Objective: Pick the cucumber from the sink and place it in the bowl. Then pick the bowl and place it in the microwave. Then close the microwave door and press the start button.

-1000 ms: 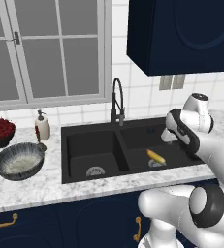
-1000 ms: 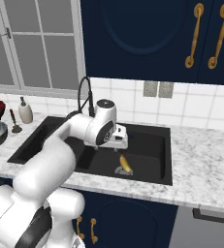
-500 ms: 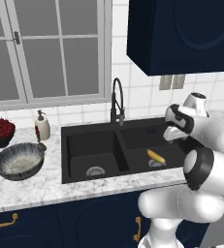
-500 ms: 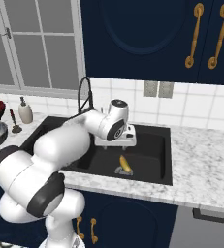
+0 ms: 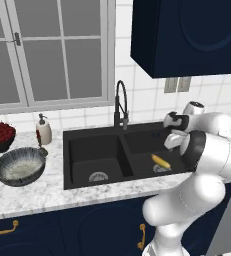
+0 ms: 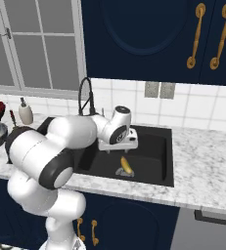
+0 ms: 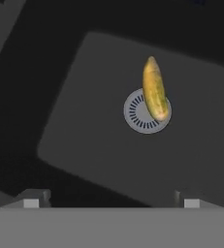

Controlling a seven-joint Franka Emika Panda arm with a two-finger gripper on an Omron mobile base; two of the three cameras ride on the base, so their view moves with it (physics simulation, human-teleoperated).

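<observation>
Hovering over the right basin of the sink (image 5: pixel 94 152), the gripper (image 7: pixel 108 198) has its fingers spread wide apart with nothing between them. In the hand view the cucumber (image 7: pixel 155 95) sits in the upper right of centre, lying partly across the round drain (image 7: pixel 143 112), one end on the grate and the other reaching out over the basin floor. From the left base view it shows as a small yellow stick (image 5: pixel 160 161) in the lower right of the basin, just below the hand.

Here's the worry: the cucumber sits off to the right of the line between the fingertips, so a straight drop would likely land one finger on it or miss it altogether. It also runs roughly up and down the view, and if the fingers close along that length rather than across it, the rounded thing could squirt out or roll. The basin walls are close too; a low sideways correction might knock the hand against the rim.

Then there's the carry: the bowl (image 5: pixel 20 167) waits on the counter (image 5: pixel 47 195) far left of frame, beside the soap bottle (image 5: pixel 43 131), well apart from the sink. A loose pinch could drop the cucumber along the way.
</observation>
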